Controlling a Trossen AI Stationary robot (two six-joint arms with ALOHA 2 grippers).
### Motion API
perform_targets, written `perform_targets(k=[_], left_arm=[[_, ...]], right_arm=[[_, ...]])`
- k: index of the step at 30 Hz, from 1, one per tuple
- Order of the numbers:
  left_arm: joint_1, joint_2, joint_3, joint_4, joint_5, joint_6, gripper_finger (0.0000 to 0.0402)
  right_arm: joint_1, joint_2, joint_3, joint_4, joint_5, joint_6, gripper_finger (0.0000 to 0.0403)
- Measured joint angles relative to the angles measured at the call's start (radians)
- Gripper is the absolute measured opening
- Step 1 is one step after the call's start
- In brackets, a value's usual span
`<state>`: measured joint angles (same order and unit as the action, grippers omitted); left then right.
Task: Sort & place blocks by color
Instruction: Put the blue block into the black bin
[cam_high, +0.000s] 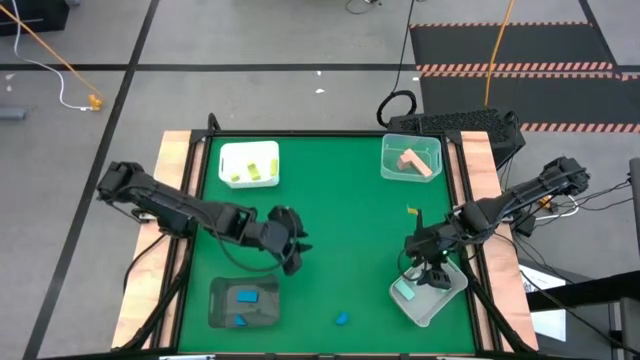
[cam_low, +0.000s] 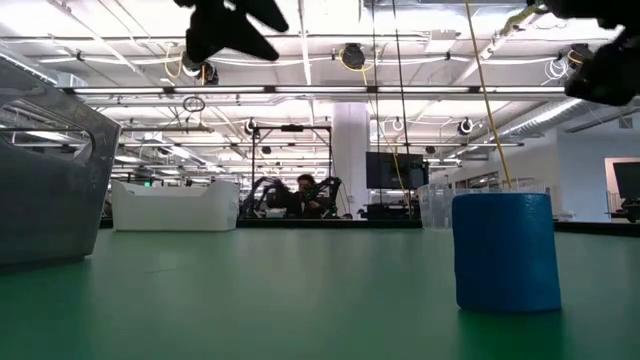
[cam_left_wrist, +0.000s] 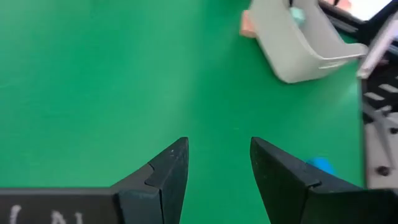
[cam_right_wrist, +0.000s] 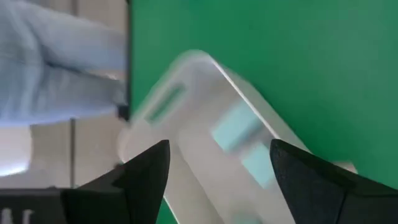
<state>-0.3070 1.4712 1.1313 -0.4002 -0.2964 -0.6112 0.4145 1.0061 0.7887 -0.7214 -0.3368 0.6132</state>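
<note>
While the right gripper (cam_high: 430, 268) hangs with fingers spread and empty over the clear tray (cam_high: 448, 296) of mint blocks (cam_high: 404, 291) at the table's 5 o'clock, the left gripper (cam_left_wrist: 219, 163) hovers open, holding nothing, near centre. A blue cylinder (cam_high: 342, 318) stands loose at 6 o'clock.

blue block (cam_high: 342, 319) loose on mat, pink blocks (cam_high: 415, 163) in tray

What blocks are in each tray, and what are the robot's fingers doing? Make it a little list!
white tray: lime blocks
clear tray: pink blocks
dark tray: blue blocks
near-right tray: mint blocks
loose on mat: blue block, pink block
left gripper: fingers open, empty
right gripper: fingers open, over the mint tray
</note>
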Motion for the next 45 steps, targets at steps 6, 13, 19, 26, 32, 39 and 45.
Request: perform_targets(k=[6, 13, 19, 26, 32, 39, 45], left_arm=[[-0.075, 0.000, 0.001, 0.012, -0.072, -0.006, 0.0173], [-0.144, -0.008, 0.001, 0.006, -0.082, 0.080, 0.0173], [-0.224, -0.008, 0.001, -0.010, -0.086, 0.047, 0.0173], [-0.304, -0.008, 0.001, -0.023, -0.105, -0.033, 0.0173], [-0.364, -0.008, 0.001, -0.023, -0.112, -0.085, 0.0173], [-0.416, -0.008, 0.001, -0.023, -0.177, -0.151, 0.0173], [-0.422, -0.008, 0.001, -0.023, -0.186, -0.195, 0.0173]], right_arm=[[0.007, -0.005, 0.000, 0.221, -0.028, 0.139, 0.0265], [0.021, 0.025, 0.000, 0.598, 0.258, -0.058, 0.0265], [0.005, 0.163, 0.000, 0.829, 0.315, -0.144, 0.0265], [0.050, 0.339, 0.000, 0.933, 0.315, -0.166, 0.0265], [0.106, 0.463, 0.000, 0.920, 0.314, -0.246, 0.0265], [0.131, 0.546, 0.000, 0.960, 0.314, -0.332, 0.0265], [0.131, 0.613, 0.001, 1.113, 0.314, -0.341, 0.0265]])
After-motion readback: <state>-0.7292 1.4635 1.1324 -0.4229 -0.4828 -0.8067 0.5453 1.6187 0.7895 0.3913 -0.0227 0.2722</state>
